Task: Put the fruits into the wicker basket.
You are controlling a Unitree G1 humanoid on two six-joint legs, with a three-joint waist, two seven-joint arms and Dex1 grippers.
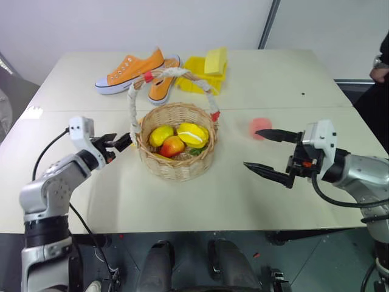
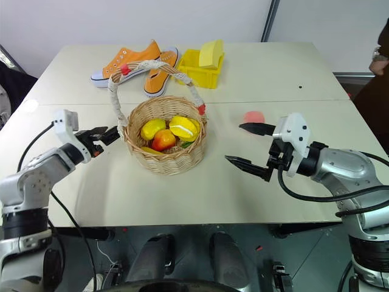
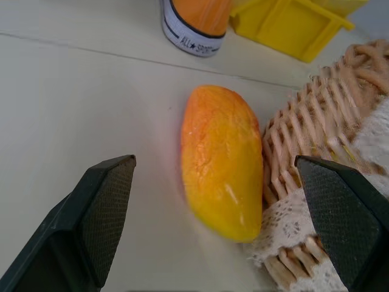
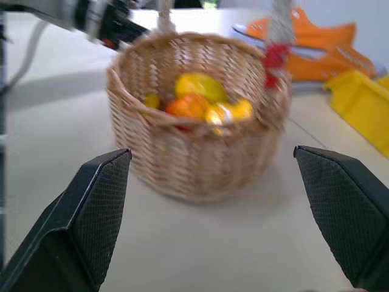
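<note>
**Both claws wide and empty, one each side of the wicker basket**

I have the left gripper (image 1: 121,143) just off the basket's left wall, jaws spread wide with nothing between them. Through its wrist camera I see a mango (image 3: 222,159), yellow-orange with a redder top, lying on the table (image 1: 182,201) between and ahead of the two fingers (image 3: 97,207), its far side touching the weave of the wicker basket (image 1: 176,164). From the head cameras that mango is hidden behind the gripper, so I go by the wrist view for it.

The right gripper (image 1: 267,152) hangs over the table well to the right of the basket, also spread wide and empty, its fingers pointing left toward the basket. The pink peach (image 1: 260,127) lies on the table just beyond its upper finger; I cannot tell whether they touch.

Inside the basket I count four fruits: a yellow one (image 1: 161,135) on the left, another yellow one low at the front left, a red-yellow one (image 1: 172,146) in front, and a yellow one with a white stripe (image 1: 192,134) on the right. The handle (image 1: 173,74) arches over them, tied with red at the right end and high up on the left.

Beyond the basket, away from both claws, are a pair of orange sneakers (image 1: 130,70) and a yellow plastic bin (image 1: 200,76) holding a yellow sponge block (image 1: 216,61).
</note>
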